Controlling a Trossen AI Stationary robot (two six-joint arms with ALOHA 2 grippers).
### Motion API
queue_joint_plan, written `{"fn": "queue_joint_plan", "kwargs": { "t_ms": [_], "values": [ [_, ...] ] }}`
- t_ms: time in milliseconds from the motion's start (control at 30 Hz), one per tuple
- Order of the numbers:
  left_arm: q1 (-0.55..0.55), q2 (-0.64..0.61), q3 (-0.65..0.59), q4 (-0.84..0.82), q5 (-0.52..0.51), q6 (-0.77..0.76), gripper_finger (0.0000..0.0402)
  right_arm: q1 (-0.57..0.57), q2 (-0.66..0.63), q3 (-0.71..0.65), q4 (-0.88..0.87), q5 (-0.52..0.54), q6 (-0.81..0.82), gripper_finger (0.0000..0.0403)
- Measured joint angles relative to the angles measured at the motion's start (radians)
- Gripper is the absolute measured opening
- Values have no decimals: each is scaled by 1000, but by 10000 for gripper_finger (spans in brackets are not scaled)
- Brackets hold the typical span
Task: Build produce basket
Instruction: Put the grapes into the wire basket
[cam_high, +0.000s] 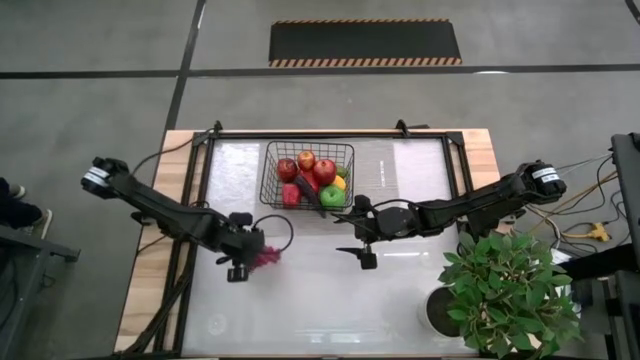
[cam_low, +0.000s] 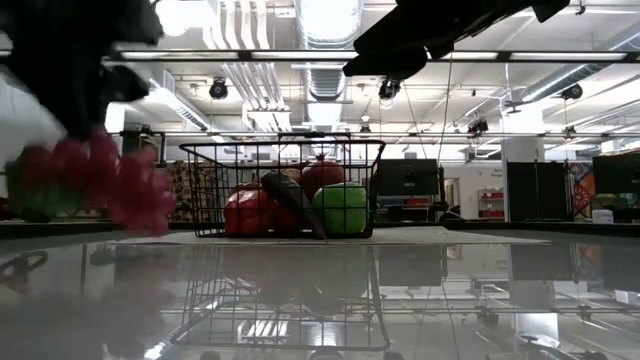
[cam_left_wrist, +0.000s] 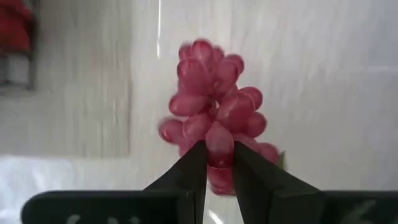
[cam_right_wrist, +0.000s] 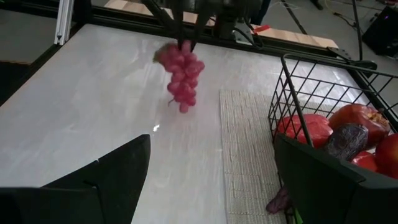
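Left gripper (cam_high: 250, 262): over the desk (cam_high: 300, 310) to the left of and nearer than the basket (cam_high: 272, 172), its fingers (cam_left_wrist: 189, 174) pinching the stem end of a bunch of grapes (cam_left_wrist: 214, 112), which looks pinkish-red rather than purple.
Grapes: lifted clear of the desk and dangling from that pinch; the right wrist view shows the bunch (cam_right_wrist: 180, 74) hanging in the air, well apart from the basket.
Basket: on a pale woven mat (cam_right_wrist: 245, 155) at the far middle of the desk, already holding red apples (cam_high: 316, 166), a green apple (cam_high: 332, 196), a dark eggplant (cam_right_wrist: 348, 140) and something yellow by the green apple.
Right gripper (cam_high: 362, 236): waiting just beside the basket's near right corner, fingers spread wide and holding nothing.
Stage, as I read it: the grapes are being carried towards the basket, with the drop not yet made.
Risk, the grip: only a narrow bit of the bunch is between the fingers, so a quick swing could make it slip or twist out.
Risk, the rim: the bunch hangs low beneath the fingers, so a low crossing could snag it on the wire wall and nudge the basket along its mat.
Risk, the landing: the basket is crowded, so grapes let go near the edge could roll off the fruit and out.
Risk, the arms: the right arm sits close to the basket, so the left one's approach could crowd it.
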Motion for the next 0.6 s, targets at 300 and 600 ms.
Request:
{"fn": "queue_joint_plan", "kwargs": {
  "t_ms": [300, 600],
  "values": [
    [4, -109, 101, 66, -356, 158, 50, 0, 0, 0, -7, 0, 0, 325],
    [106, -161, 95, 382, -490, 507, 50, 0, 0, 0, -17, 0, 0, 325]
  ]
}}
